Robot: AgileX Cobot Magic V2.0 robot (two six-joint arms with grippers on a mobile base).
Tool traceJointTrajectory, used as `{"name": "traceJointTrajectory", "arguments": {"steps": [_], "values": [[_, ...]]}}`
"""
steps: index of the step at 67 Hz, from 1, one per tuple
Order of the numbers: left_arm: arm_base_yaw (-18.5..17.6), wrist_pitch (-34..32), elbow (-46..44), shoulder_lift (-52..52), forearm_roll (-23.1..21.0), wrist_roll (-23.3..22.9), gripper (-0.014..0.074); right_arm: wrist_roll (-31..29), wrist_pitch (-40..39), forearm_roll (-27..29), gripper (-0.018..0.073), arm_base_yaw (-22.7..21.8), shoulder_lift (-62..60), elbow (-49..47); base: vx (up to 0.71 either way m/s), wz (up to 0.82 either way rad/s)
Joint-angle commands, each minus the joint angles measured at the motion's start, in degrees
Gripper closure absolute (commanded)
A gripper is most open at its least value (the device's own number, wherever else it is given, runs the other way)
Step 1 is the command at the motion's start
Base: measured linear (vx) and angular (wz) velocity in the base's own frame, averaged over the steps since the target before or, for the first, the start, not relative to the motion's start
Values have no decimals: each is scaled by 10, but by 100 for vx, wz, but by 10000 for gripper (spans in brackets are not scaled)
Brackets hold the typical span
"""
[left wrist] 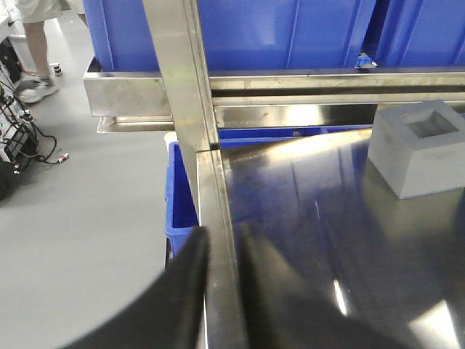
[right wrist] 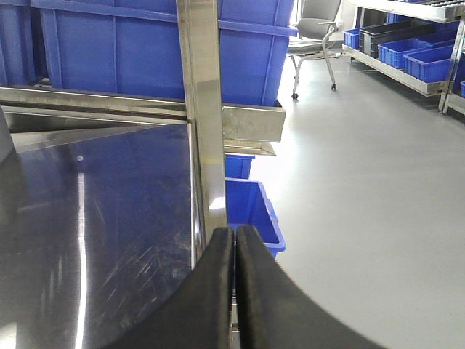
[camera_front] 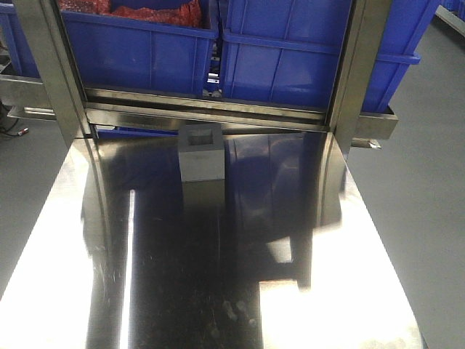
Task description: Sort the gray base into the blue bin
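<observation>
The gray base (camera_front: 201, 154) is a matte gray block with its square recess facing up. It stands at the far middle of the steel table (camera_front: 218, 276), close to the back rail. In the left wrist view the gray base (left wrist: 421, 149) is ahead and to the right of my left gripper (left wrist: 225, 240), which hangs over the table's left edge, slightly open and holding nothing. My right gripper (right wrist: 235, 236) is shut and empty over the table's right edge. A large blue bin (camera_front: 305, 65) stands on the rack behind the table, at the right. Its inside is hidden.
A second blue tub (camera_front: 138, 43) with red contents stands left of the bin. Steel uprights (camera_front: 51, 73) rise at both back corners. Small blue bins (right wrist: 251, 211) sit on the floor beside the table. A person (left wrist: 36, 43) stands far left and a chair (right wrist: 316, 36) far right.
</observation>
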Motion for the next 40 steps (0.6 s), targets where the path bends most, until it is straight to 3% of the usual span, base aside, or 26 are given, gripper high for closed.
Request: {"name": "traceJointTrajectory", "arguments": {"steps": [1, 9, 15, 24, 29, 40], "values": [[-2, -49, -22, -3, -6, 0, 230, -7, -43, -3, 564, -1, 2, 1, 0, 0], [-2, -54, -22, -3, -6, 0, -22, -7, -43, -3, 564, -1, 2, 1, 0, 0], [-2, -54, -22, -3, -6, 0, -139, -7, -43, -3, 564, -1, 2, 1, 0, 0], [-2, -55, -22, -3, -8, -2, -122, -7, -43, -3, 564, -1, 2, 1, 0, 0], [-2, -46, -23, -3, -36, -21, -104, -7, -43, -3, 564, -1, 2, 1, 0, 0], [-19, -16, -64, 28, -51, 23, -81, -7, -43, -3, 564, -1, 2, 1, 0, 0]]}}
